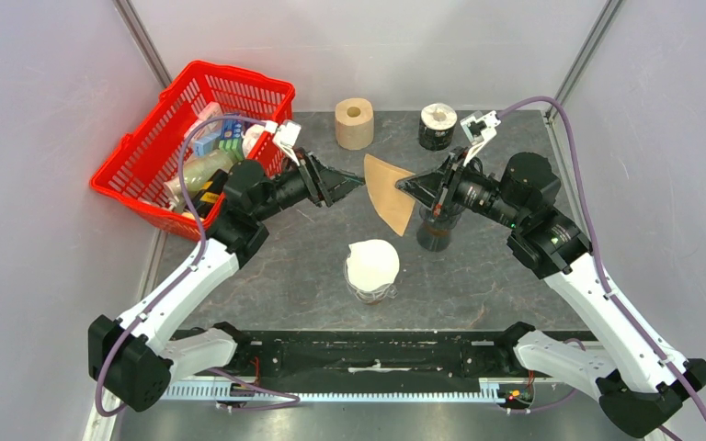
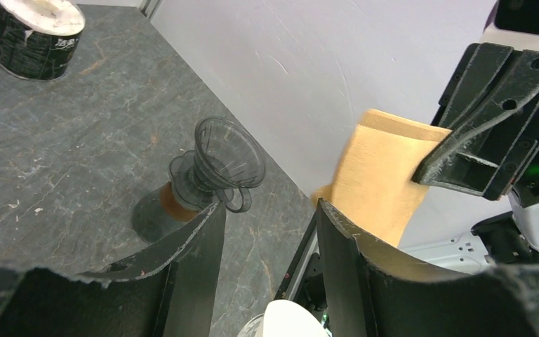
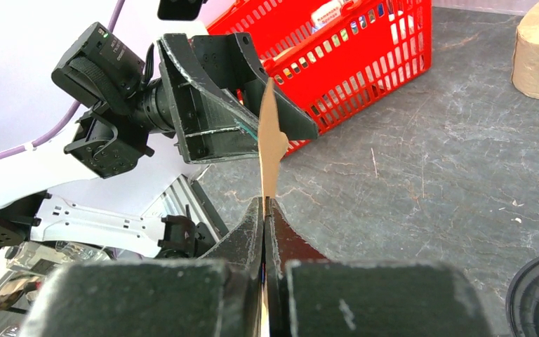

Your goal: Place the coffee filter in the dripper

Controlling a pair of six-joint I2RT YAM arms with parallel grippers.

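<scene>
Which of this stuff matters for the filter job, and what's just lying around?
In the job: filter, dripper, right gripper shut on the filter, left gripper open near it.
Lying about: basket, roll, tin, white-topped glass.

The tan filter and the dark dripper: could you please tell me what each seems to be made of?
The flat tan coffee filter looks like matte unbleached paper: thin edge-on, faintly ribbed. The dark funnel-shaped dripper looks like glossy smoked plastic, perhaps glass: ribs show through its wall.
</scene>
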